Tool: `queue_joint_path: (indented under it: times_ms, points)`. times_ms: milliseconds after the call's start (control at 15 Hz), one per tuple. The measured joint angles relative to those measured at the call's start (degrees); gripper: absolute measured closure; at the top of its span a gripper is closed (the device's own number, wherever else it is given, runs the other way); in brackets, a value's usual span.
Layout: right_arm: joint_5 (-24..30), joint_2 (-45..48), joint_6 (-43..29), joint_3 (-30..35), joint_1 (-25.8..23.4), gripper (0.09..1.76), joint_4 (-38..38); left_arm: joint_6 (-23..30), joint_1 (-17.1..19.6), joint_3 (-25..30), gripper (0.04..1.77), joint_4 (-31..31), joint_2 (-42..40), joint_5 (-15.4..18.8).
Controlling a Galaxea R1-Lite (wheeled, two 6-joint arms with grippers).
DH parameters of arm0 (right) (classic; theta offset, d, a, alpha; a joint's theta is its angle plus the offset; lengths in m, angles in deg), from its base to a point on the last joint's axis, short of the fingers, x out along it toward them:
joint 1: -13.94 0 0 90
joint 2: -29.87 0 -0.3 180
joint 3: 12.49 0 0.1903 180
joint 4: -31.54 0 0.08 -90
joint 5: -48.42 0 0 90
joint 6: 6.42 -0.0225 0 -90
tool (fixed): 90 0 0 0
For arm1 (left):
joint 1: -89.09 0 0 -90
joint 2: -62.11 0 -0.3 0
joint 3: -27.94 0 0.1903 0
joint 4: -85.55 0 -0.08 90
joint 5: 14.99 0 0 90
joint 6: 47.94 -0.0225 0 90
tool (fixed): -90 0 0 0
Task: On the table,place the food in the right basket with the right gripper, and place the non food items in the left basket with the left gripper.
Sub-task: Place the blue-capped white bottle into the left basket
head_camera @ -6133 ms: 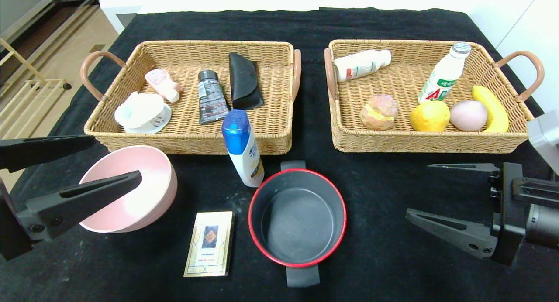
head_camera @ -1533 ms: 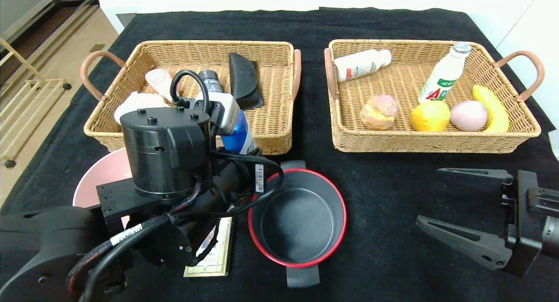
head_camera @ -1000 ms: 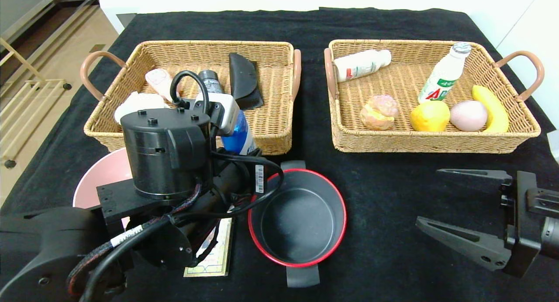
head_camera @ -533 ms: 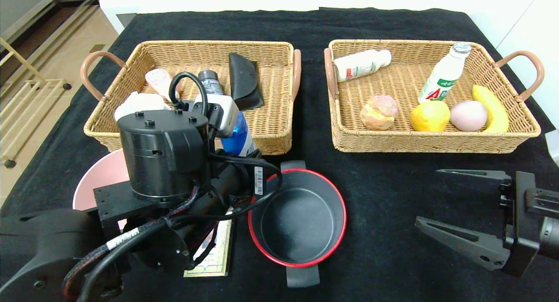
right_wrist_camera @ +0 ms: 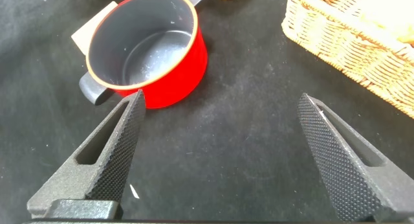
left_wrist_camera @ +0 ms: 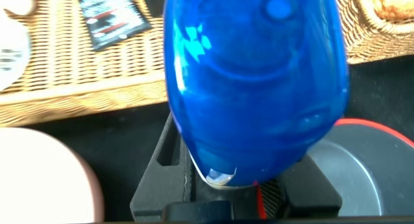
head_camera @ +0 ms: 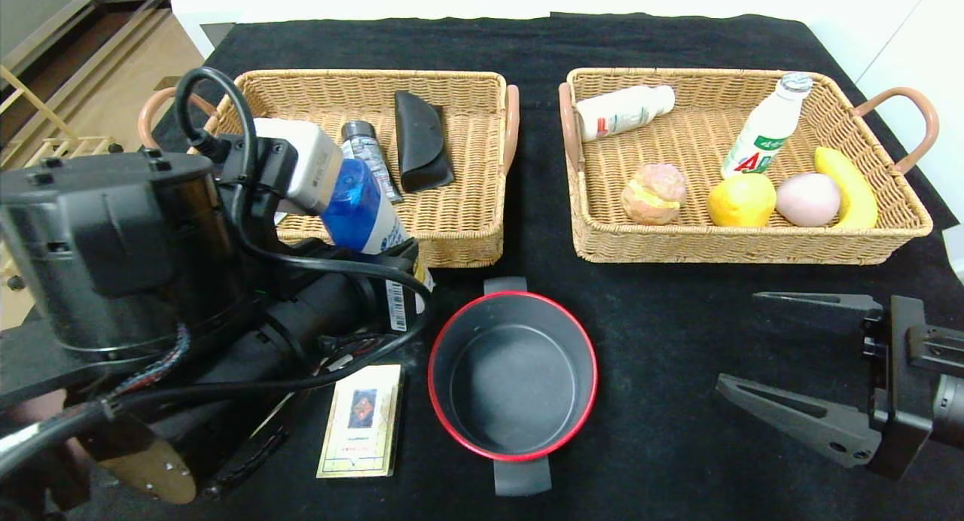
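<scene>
The left pincer (left_wrist_camera: 236,185) is clamped on the blue-capped bottle (head_camera: 360,214), which hangs tilted above the near edge of the left basket (head_camera: 467,250), its cap leaning toward the far left. From the left wrist view the cap fills most of the frame, with the jaws pressed against the bottle's lower body. Just beyond sits the left basket, already holding a dark tube (head_camera: 368,159) and a black case (head_camera: 420,141).

On the counter (head_camera: 663,370) near the arm lie a card box (head_camera: 361,420) and a red-rimmed pot (head_camera: 514,376), both non-food and not yet sorted. The right basket (head_camera: 753,246) on the far right holds 2 white bottles, a bun, a lemon, a pink egg-shaped piece and a banana. The right pincer (head_camera: 798,359) hangs idle at the near right, its jaws spread wide apart.

My worry is the grip: the bottle is smooth, rounded and held low, so it could pivot or slide free. If it is carried too low, its base could catch the wicker rim and tip. A release from this tilt might also send it rolling onto the tube or case.
</scene>
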Motion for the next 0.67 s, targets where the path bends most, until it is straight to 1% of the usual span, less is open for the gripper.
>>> queue_joint_path:
  times_ms: [200,333,667]
  points:
    - [0.01,0.06,0.02,0.00,0.02,0.14,0.00,0.06,0.07,0.28,1.22,3.80,-3.69,0.37]
    - [0.00,0.20,-0.06,0.00,0.02,0.14,0.00,-0.24,0.52,-0.49,1.22,4.08,-5.18,0.66]
    - [0.00,0.26,-0.09,0.01,0.02,0.14,0.00,-2.51,1.57,-4.73,1.22,4.25,-6.56,4.41]
